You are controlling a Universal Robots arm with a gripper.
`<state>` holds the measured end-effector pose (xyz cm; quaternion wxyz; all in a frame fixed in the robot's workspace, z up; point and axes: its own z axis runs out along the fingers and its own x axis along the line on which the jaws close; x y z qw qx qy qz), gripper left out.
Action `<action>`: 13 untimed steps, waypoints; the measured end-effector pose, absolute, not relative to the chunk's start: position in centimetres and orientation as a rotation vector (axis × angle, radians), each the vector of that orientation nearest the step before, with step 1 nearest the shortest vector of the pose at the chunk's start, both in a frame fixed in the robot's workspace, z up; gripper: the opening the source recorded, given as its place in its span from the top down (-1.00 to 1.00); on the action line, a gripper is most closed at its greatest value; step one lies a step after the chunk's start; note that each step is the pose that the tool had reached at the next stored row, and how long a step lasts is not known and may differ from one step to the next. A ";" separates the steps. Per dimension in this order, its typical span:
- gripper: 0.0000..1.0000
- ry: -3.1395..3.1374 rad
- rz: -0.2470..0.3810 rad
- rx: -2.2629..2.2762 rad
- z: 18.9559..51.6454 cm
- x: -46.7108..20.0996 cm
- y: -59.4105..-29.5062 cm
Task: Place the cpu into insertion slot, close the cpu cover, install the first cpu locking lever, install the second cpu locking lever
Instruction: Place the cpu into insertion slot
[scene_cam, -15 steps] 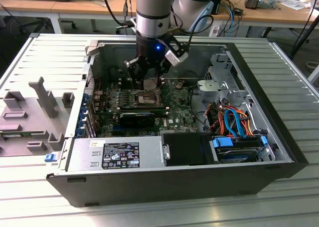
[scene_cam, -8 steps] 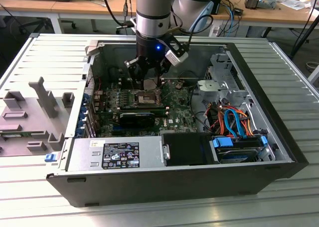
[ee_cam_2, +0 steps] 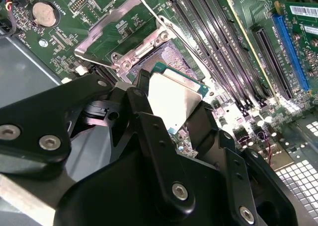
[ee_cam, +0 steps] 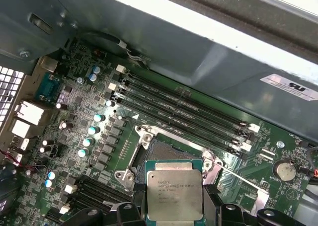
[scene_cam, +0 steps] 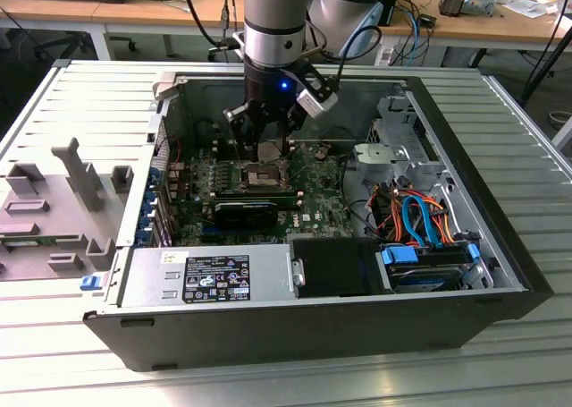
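Ribbed aluminium forms the bench point(scene_cam: 54, 103), and on it lies an open black computer case point(scene_cam: 268, 335) with a green motherboard point(ee_cam: 74, 87) on its floor. The arm point(scene_cam: 277, 22) reaches straight down into the case over the middle of the board.

In the second wrist view the claw point(ee_cam_2: 174, 114) is clamped on the cpu point(ee_cam_2: 175, 94), its black fingers point(ee_cam_2: 149, 131) pressing opposite edges and the dull silver top left bare. The cpu hangs just above the insertion slot point(ee_cam: 169, 151), near it but, by my reading, not yet seated. In the first wrist view it overlaps the slot's near rim and is not centred on the dark middle. The cpu cover point(ee_cam_2: 107, 27) stands swung open beside the slot, leaving the opening free. The long memory slots point(ee_cam: 184, 107) run alongside.

To do this placement well, the chip's edges should be squared to the slot's rim and its corner mark matched first. It should then go down flat, with no sideways slide over the contacts. The claw should not let go until the chip lies level inside the rim.
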<state>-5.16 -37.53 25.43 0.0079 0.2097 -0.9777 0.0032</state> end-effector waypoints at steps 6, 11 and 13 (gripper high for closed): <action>-0.08 -3.052 0.010 0.674 25.4 -5.2 -37.5; -0.08 -3.049 0.010 0.689 25.4 -5.2 -37.5; -0.08 -3.048 0.010 0.694 25.4 -5.2 -37.5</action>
